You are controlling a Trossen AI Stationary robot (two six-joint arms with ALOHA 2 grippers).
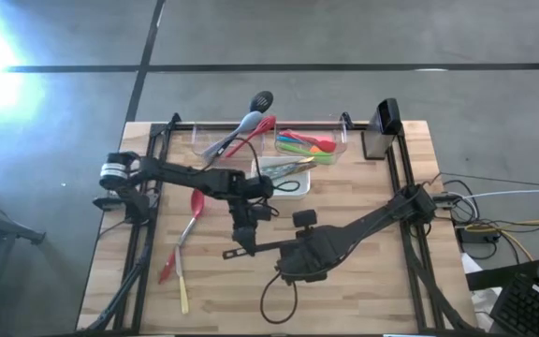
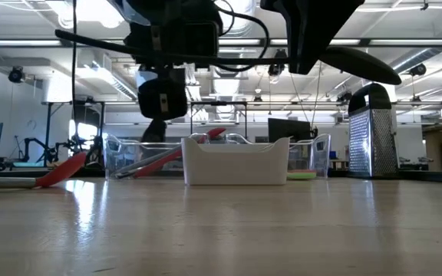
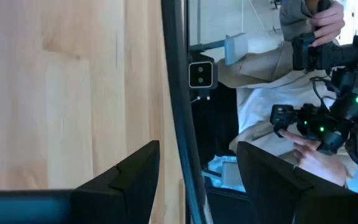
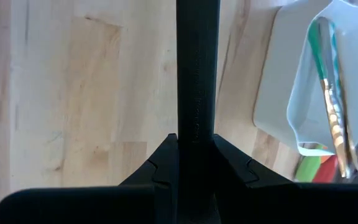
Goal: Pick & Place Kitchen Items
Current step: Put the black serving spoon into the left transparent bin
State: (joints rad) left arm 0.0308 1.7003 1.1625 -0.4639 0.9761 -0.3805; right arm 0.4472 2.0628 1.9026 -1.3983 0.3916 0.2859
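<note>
My right gripper [image 1: 284, 257] [image 4: 196, 140] is shut on a black utensil [image 4: 197, 74] and holds it high over the table's middle. The utensil's thin end [image 1: 229, 253] sticks out toward the table's left, and its broad end [image 2: 359, 65] shows in the low view. My left gripper [image 1: 244, 241] [image 3: 197, 152] is open and empty, right beside the utensil's thin end. A red spoon [image 1: 195, 203] and a yellow-handled utensil [image 1: 178, 276] lie flat on the table's left. Other utensils lean in two clear bins [image 1: 215, 140] [image 1: 340, 140]. My right gripper pinches the black utensil's handle [image 4: 197, 127] between its two fingers. The handle runs on forward past the fingertips, along the fingers, toward the table's left. The utensil is lifted clear of the table and lies about level.
A white square dish [image 1: 268, 180] with metal tongs [image 1: 293, 167] stands at the back middle, in front of the bins. A metal box grater [image 1: 382, 126] stands at the back right. A person with hands on black controllers sits beyond the table's edge [image 3: 303, 74].
</note>
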